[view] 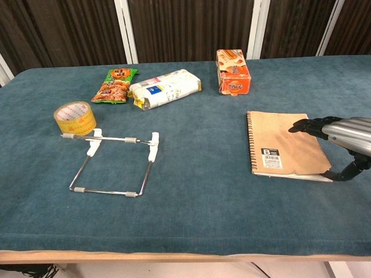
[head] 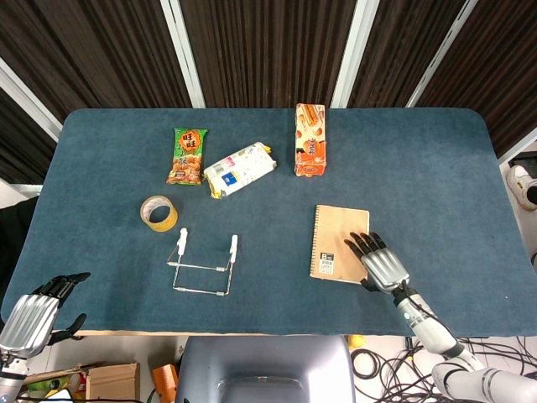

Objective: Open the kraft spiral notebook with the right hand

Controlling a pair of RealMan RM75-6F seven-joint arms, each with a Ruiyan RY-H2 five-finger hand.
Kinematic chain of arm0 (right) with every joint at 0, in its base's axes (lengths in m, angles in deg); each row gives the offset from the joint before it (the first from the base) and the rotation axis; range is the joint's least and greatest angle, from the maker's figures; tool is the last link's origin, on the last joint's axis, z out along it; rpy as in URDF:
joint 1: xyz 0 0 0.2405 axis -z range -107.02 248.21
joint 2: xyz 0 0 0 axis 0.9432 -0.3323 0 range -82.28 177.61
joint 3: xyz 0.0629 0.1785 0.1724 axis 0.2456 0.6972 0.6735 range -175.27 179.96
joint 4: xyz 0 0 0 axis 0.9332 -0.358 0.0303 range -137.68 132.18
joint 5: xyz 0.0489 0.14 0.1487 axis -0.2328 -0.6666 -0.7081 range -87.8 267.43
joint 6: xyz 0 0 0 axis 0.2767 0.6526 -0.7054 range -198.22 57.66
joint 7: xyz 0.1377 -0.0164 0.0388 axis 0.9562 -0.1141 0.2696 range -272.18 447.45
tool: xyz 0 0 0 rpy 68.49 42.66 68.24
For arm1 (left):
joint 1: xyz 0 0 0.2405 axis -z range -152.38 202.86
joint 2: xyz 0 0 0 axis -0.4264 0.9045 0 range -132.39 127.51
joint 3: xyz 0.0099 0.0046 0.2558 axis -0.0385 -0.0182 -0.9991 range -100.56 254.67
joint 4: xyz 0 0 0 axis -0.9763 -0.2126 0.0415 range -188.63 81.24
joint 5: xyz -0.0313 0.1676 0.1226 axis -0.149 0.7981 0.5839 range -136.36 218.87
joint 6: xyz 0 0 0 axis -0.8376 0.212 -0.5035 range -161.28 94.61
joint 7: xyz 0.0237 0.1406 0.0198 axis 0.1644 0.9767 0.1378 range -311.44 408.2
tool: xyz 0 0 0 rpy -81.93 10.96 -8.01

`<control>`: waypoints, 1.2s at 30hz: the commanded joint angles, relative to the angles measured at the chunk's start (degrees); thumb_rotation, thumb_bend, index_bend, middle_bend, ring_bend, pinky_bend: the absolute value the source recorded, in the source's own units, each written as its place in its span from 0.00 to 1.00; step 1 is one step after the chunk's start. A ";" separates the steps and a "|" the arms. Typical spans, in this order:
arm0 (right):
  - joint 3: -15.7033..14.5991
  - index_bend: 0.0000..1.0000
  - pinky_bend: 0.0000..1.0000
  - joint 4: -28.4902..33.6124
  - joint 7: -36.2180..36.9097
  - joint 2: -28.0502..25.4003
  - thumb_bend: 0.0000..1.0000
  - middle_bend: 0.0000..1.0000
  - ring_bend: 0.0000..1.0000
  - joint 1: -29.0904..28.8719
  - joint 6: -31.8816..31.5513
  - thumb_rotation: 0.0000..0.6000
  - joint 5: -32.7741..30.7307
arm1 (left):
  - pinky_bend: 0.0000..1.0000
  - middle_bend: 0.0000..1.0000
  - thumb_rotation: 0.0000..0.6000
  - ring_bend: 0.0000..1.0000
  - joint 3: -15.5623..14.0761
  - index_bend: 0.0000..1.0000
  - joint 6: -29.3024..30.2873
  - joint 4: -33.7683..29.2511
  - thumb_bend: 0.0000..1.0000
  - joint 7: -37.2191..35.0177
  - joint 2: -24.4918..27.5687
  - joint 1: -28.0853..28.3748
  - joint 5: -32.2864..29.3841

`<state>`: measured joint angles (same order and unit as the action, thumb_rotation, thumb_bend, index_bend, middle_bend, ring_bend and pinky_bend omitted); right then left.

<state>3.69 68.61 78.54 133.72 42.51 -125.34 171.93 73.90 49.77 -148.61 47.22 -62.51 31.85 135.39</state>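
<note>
The kraft spiral notebook (head: 336,239) (view: 281,142) lies flat on the blue table, right of centre, with its spiral along the left edge. My right hand (head: 379,262) (view: 342,134) reaches over its right edge, fingers stretched out and spread above the cover. The thumb (view: 343,172) is at the notebook's near right corner, where the cover is lifted slightly and white pages show beneath. My left hand (head: 35,309) hangs at the table's near left corner with fingers apart, holding nothing; the chest view does not show it.
A wire stand (head: 204,267) (view: 116,165) lies left of centre, with a tape roll (head: 158,211) (view: 75,117) beyond it. Along the back sit a green snack bag (head: 187,156) (view: 115,84), a white packet (head: 240,169) (view: 165,88) and an orange box (head: 309,140) (view: 233,71).
</note>
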 commanded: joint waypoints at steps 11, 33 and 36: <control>-0.05 0.00 0.07 -0.30 0.17 0.14 0.29 0.00 0.00 -0.18 -0.84 1.00 0.15 | 0.47 0.29 1.00 0.25 0.07 0.23 -0.06 0.04 0.32 -0.05 -0.04 0.05 -0.13; 1.70 0.19 0.15 -11.34 5.17 7.49 0.29 0.08 0.01 -1.53 -8.91 1.00 5.02 | 0.47 0.29 1.00 0.25 -0.36 0.23 -0.50 -0.14 0.32 -0.21 0.28 0.22 0.30; 2.20 0.19 0.15 -12.05 4.81 8.15 0.29 0.08 0.01 -2.05 -9.82 1.00 5.48 | 0.47 0.29 1.00 0.25 -0.38 0.23 -0.50 -0.17 0.32 -0.27 0.34 0.30 0.50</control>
<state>5.76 56.71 83.43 141.73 40.59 -135.03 177.27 73.52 49.26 -148.79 46.96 -62.18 32.14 135.88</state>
